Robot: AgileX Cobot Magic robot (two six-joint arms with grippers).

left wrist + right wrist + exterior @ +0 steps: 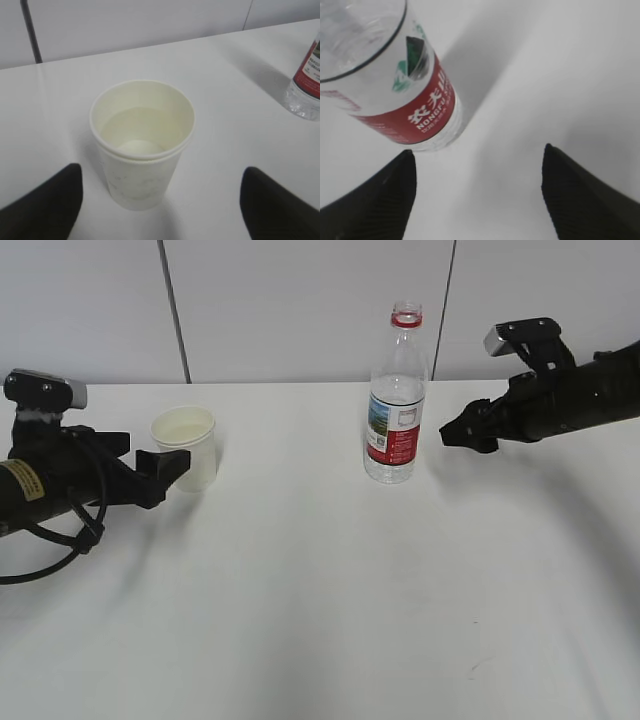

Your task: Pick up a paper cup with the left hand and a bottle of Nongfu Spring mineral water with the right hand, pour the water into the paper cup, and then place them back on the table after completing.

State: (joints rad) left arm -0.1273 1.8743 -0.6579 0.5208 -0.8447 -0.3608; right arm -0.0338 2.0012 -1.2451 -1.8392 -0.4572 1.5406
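The off-white paper cup [185,445] stands upright on the white table [320,600] at the left. My left gripper [165,468] is open just in front of it, not touching. In the left wrist view the cup [142,145] sits a little beyond my left gripper [161,170], and I cannot tell whether it holds water. The clear bottle [396,410], with a red label and no cap, stands upright at centre right. My right gripper [462,430] is open a short way to its right. In the right wrist view the bottle [405,95] lies beyond the left fingertip [407,160] of my right gripper [477,150].
A pale panelled wall [300,300] rises behind the table's far edge. A black cable [60,540] loops under the left arm. The bottle's base [305,95] shows at the right edge of the left wrist view.
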